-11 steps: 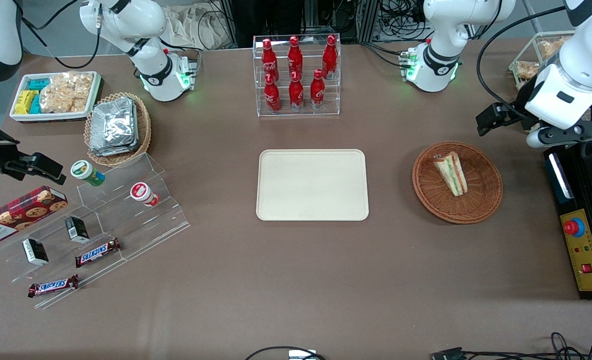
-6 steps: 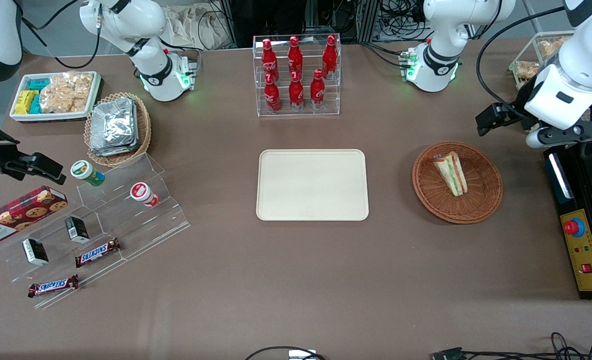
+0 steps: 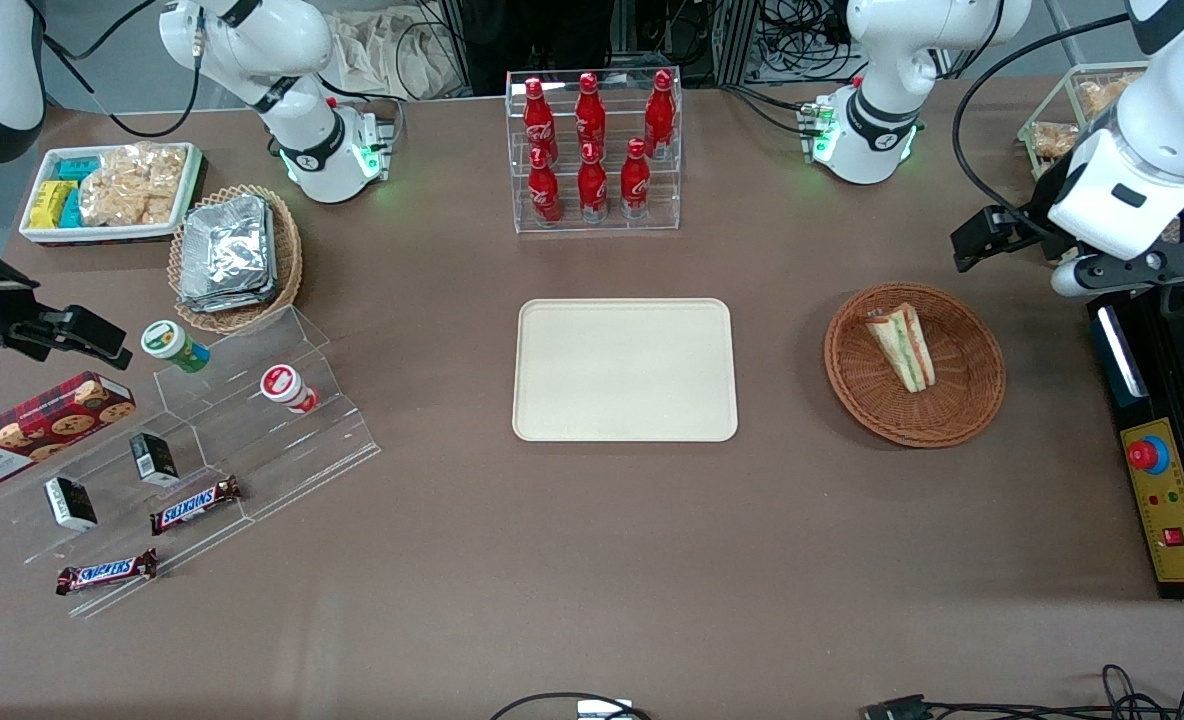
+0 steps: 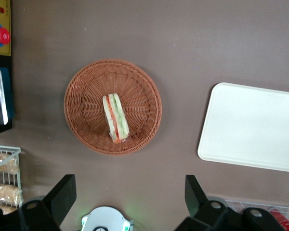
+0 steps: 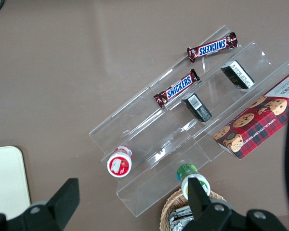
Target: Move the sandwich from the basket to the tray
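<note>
Reddish-brown woven wicker, round and shallow, the basket (image 3: 915, 365) sits on the brown table toward the working arm's end, and the small wedge-shaped sandwich (image 3: 903, 346) of pale bread with green and orange-red filling lies inside it, resting on the weave near the basket's middle. In the left wrist view the same basket (image 4: 112, 106) shows from straight above with the sandwich (image 4: 115, 118) lying flat in it, filling layers facing up.

Beside the basket, nearer the table's middle and well apart from it, lies the flat cream-beige rectangular plastic tray (image 3: 624, 369) with rounded corners and a low rim; nothing rests on it. It also shows in the wrist view (image 4: 253, 126).

The left arm's gripper (image 3: 1012, 238) hangs above the table just off the basket's rim, farther from the front camera than the basket and toward the working arm's end, touching nothing. In the wrist view its two dark fingers (image 4: 62, 196) stand spread wide apart, with a white robot arm's base showing between them and the basket clear of both.

A clear acrylic rack of red bottles (image 3: 593, 150) stands farther from the front camera than the tray.
</note>
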Tool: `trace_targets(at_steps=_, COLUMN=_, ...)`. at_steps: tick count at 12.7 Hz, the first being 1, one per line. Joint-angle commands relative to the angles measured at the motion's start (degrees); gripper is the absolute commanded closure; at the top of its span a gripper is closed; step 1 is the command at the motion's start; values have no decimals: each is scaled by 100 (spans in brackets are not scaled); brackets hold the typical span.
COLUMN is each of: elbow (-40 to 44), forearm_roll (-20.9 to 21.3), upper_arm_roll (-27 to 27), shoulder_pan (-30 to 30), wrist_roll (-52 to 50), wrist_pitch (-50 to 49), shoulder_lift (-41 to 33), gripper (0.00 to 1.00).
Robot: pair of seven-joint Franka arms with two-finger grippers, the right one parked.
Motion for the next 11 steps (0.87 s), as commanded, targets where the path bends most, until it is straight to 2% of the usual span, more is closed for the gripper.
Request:
trace_targets(at_steps=1, elbow=19, forearm_roll=92, upper_arm_roll=0, shoulder_pan=-6, wrist_roll=-31, wrist_pitch=-350, shoulder_lift=28, gripper=0)
trace_targets(at_steps=5, elbow=-1472, forearm_roll=92, upper_arm_roll=-17, shoulder_pan=-6, wrist_roll=-495, wrist_pitch=174, shoulder_lift=-796, gripper=0)
trace_targets(at_steps=9, elbow=-3432, forearm_roll=118, upper_arm_roll=0, shoulder_pan=12, wrist_roll=-620, wrist_pitch=1492, shoulder_lift=-1834, gripper=0)
trace_targets(at_steps=11, elbow=-3656, forearm_roll=206, upper_arm_roll=0, shoulder_pan=38, wrist_roll=-629, wrist_pitch=1828, shoulder_lift=-1801, gripper=0)
